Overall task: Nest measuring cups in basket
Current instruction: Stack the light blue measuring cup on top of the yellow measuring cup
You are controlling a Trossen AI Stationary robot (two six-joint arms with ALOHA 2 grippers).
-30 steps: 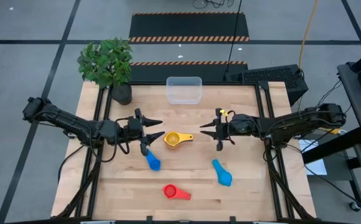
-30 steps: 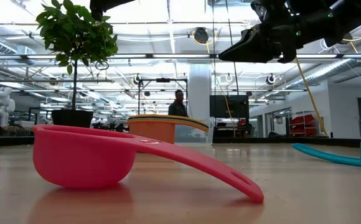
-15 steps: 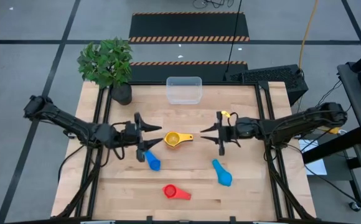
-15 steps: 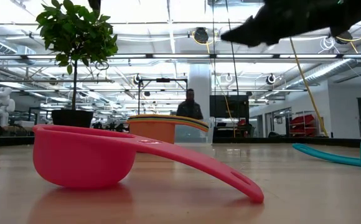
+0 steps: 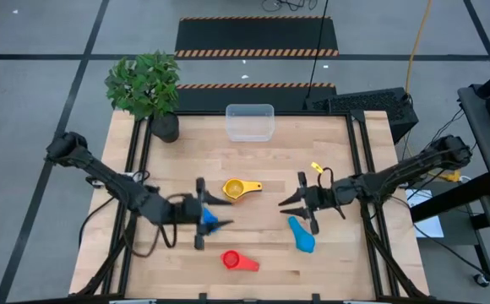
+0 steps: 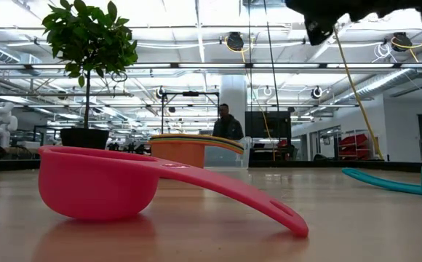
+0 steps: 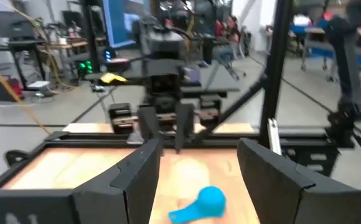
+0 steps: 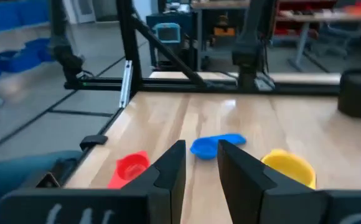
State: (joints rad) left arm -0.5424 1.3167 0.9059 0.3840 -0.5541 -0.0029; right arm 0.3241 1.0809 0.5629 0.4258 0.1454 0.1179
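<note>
High view: wooden table (image 5: 253,245), grey floor; left gripper (image 5: 214,219) parted, empty; right gripper (image 5: 297,205) narrow, empty.

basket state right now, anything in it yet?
Empty. In the high view the clear basket shows only table through it; the yellow, two blue and red cups lie on the table.

Light wooden table top (image 5: 253,253) on a dark metal frame. Leafy green plant in a dark pot (image 5: 148,89) at the far left corner. Black keyboard (image 5: 372,103) beyond the far right corner. Person (image 6: 229,125) standing in the background workshop, behind the table.
</note>
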